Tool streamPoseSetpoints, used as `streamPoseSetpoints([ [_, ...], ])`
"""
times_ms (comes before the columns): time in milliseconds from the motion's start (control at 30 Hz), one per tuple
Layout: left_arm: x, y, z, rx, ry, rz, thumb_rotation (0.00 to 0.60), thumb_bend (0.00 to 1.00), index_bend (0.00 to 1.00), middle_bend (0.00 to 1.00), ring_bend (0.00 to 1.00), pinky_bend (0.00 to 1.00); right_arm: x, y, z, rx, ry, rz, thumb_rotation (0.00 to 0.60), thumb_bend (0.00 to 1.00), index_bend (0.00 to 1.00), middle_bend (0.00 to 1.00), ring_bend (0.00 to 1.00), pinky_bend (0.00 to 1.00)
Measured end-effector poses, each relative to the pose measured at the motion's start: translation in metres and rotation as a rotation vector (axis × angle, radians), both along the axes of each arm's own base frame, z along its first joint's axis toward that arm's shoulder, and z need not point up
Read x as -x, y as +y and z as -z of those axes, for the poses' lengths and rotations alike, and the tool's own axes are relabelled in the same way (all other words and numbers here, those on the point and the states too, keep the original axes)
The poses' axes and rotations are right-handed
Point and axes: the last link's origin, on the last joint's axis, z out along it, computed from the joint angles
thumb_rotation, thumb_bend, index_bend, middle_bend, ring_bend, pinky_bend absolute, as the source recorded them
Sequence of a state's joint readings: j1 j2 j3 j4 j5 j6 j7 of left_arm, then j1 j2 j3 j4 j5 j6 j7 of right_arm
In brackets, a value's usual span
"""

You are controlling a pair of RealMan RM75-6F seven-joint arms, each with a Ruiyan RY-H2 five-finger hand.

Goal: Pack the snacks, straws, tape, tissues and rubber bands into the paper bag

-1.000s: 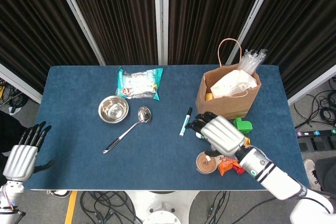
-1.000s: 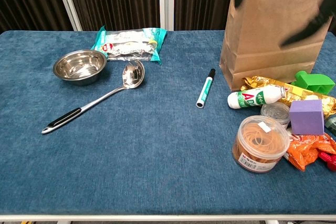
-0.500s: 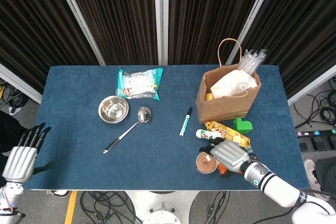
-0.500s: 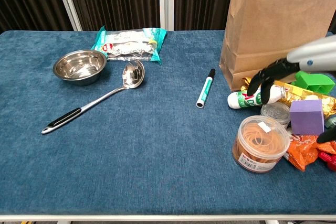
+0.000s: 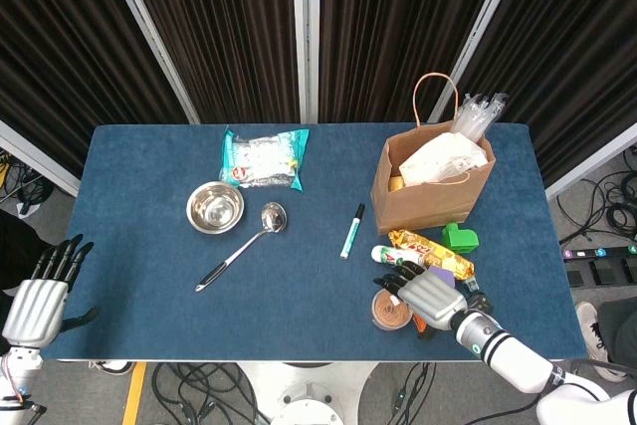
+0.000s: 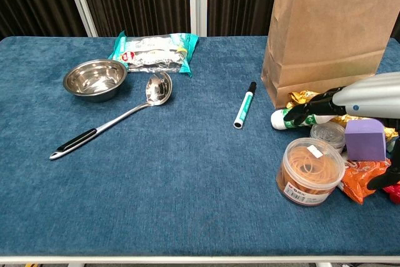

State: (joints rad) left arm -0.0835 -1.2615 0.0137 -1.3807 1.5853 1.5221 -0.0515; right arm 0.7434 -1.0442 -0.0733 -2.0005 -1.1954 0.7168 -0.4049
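Observation:
The brown paper bag (image 5: 430, 186) (image 6: 331, 35) stands upright at the right, with white tissues (image 5: 443, 158) in it and clear straws (image 5: 478, 112) sticking out of its top. In front of it lies a cluster: a rubber band tub (image 5: 390, 309) (image 6: 310, 169), a clear tape roll (image 6: 327, 133), a gold snack bar (image 5: 430, 251) (image 6: 301, 97) and an orange snack pack (image 6: 362, 177). My right hand (image 5: 429, 295) (image 6: 350, 102) hovers low over this cluster, fingers spread, holding nothing. A teal snack bag (image 5: 264, 158) (image 6: 154, 50) lies far back left. My left hand (image 5: 40, 296) hangs open off the table's left edge.
A steel bowl (image 6: 95, 78) and ladle (image 6: 112, 123) sit at the left, a marker (image 6: 244, 105) in the middle. A white bottle (image 6: 285, 119), a purple block (image 6: 364, 139) and a green block (image 5: 459, 237) lie among the cluster.
My right hand has dropped from up by the bag to just above the cluster, drawing back toward the table's front edge. The left hand has barely moved.

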Motion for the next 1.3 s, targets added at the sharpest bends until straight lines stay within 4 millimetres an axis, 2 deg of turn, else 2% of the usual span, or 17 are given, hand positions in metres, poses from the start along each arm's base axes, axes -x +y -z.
streamPoseSetpoints([
  [133,0.001,0.000,0.000,-0.001,0.002,-0.001,0.600,0.16,0.07,0.05,0.00,0.12,0.009,-0.001,0.009,0.008,0.021,0.012,0.600,0.00,0.04,0.09,0.00,0.01],
  [333,0.001,0.002,-0.002,-0.007,0.011,0.007,0.600,0.16,0.07,0.05,0.00,0.12,0.010,0.000,0.020,0.009,0.020,0.018,0.600,0.00,0.04,0.10,0.00,0.01],
  [567,0.005,0.001,-0.002,-0.007,0.011,-0.003,0.600,0.16,0.07,0.05,0.00,0.12,0.011,0.001,0.032,0.008,0.026,0.011,0.600,0.00,0.11,0.13,0.01,0.02],
  [933,0.009,0.000,-0.001,-0.006,0.007,-0.014,0.600,0.16,0.07,0.05,0.00,0.12,0.006,0.002,0.043,0.052,0.021,-0.020,0.600,0.00,0.37,0.33,0.23,0.24],
  [1133,0.009,-0.001,-0.001,-0.009,0.003,-0.017,0.600,0.16,0.07,0.05,0.00,0.12,0.003,0.005,0.044,0.082,0.014,-0.033,0.600,0.03,0.43,0.35,0.28,0.30],
  [1300,0.008,0.000,-0.002,-0.009,-0.001,-0.015,0.600,0.16,0.07,0.05,0.00,0.12,-0.012,0.005,0.035,0.116,-0.041,-0.058,0.600,0.05,0.44,0.35,0.29,0.31],
])
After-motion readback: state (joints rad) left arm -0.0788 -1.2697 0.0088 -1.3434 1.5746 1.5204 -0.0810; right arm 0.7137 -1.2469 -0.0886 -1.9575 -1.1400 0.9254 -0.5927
